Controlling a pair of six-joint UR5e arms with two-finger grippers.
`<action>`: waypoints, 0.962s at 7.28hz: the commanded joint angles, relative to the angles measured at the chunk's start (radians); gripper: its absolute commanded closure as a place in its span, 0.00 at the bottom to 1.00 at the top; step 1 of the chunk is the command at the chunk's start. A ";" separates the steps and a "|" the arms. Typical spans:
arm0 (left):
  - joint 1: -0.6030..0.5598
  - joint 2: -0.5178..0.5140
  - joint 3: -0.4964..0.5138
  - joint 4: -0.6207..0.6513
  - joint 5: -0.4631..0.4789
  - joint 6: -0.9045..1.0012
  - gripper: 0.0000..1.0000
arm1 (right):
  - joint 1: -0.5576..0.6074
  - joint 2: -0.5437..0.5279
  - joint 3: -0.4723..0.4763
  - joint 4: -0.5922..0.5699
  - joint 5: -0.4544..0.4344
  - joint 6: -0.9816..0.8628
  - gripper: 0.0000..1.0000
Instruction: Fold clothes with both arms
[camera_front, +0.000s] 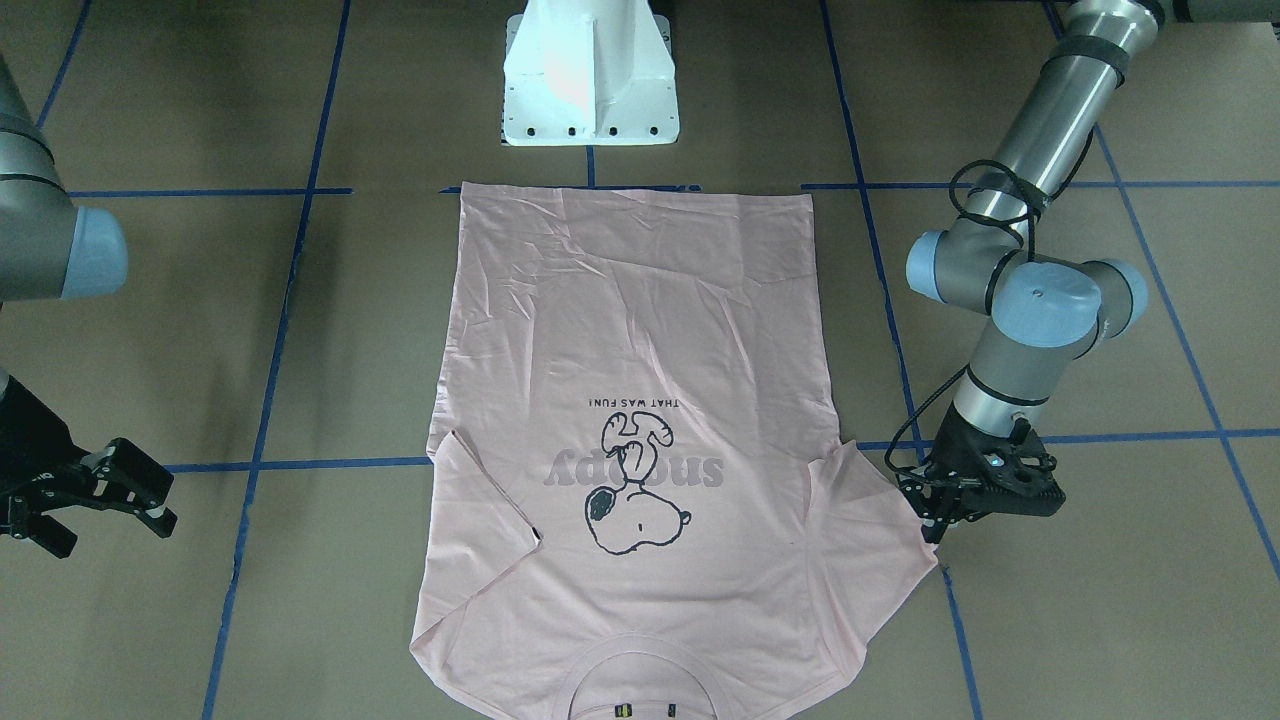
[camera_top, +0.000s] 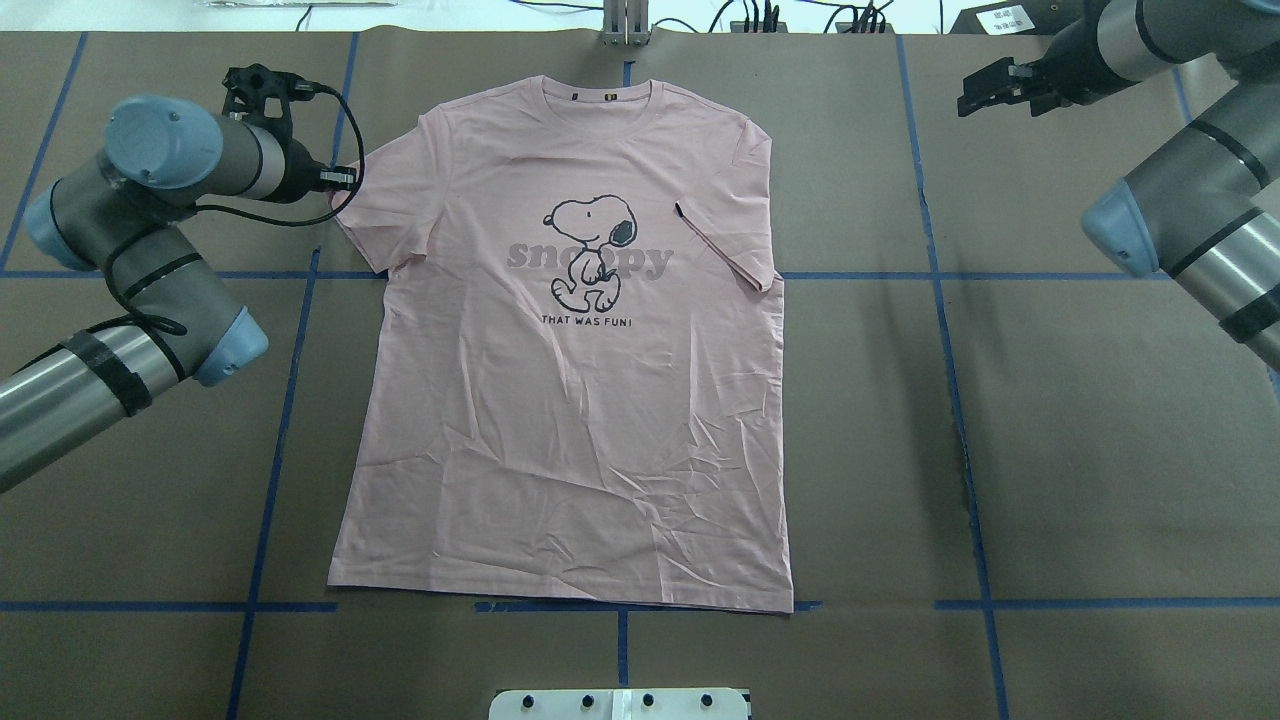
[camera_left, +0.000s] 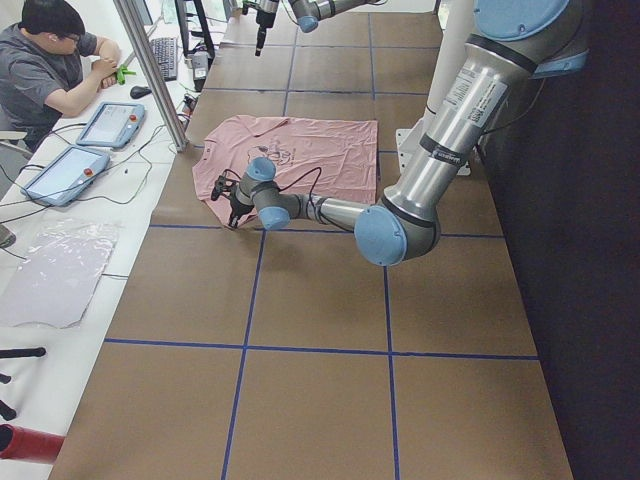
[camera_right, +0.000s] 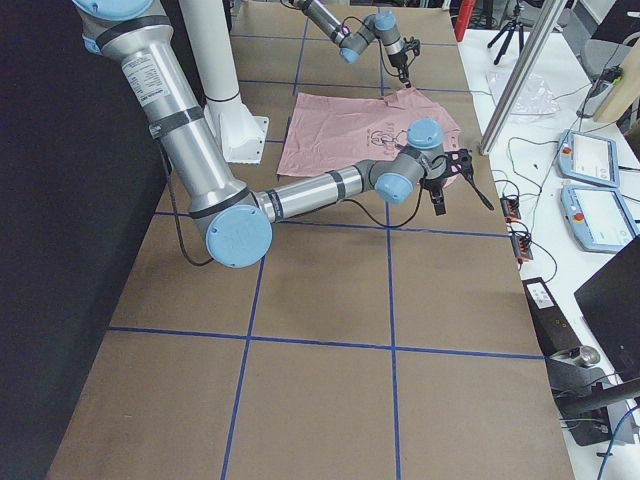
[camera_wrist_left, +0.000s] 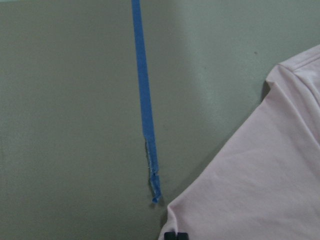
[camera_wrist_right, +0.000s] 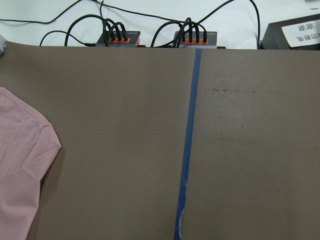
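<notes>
The brown counter (camera_top: 1000, 450) carries the pink T-shirt (camera_top: 570, 400) flat at its middle, print up, collar toward twelve o'clock and hem toward six as seen from behind the robot. The left gripper (camera_front: 933, 525) sits at the T-shirt's ten o'clock, pinched closed on the corner of the sleeve (camera_top: 385, 190). The right gripper (camera_front: 110, 530) hangs spread wide out at two o'clock, well apart from it.

Even overhead light, soft shadows, sharp

Pink Snoopy T-shirt (camera_top: 570, 420), flat, print up (one sleeve folded in), between left arm (camera_top: 200, 170) and right arm (camera_top: 1200, 170)
</notes>
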 joint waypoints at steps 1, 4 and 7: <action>0.003 -0.054 -0.147 0.275 0.003 -0.027 1.00 | 0.000 -0.002 0.002 0.001 0.000 0.001 0.00; 0.107 -0.272 -0.077 0.529 0.056 -0.219 1.00 | -0.001 -0.002 -0.001 0.001 0.000 0.002 0.00; 0.122 -0.360 0.095 0.520 0.086 -0.216 1.00 | -0.006 0.001 -0.001 0.000 0.000 0.005 0.00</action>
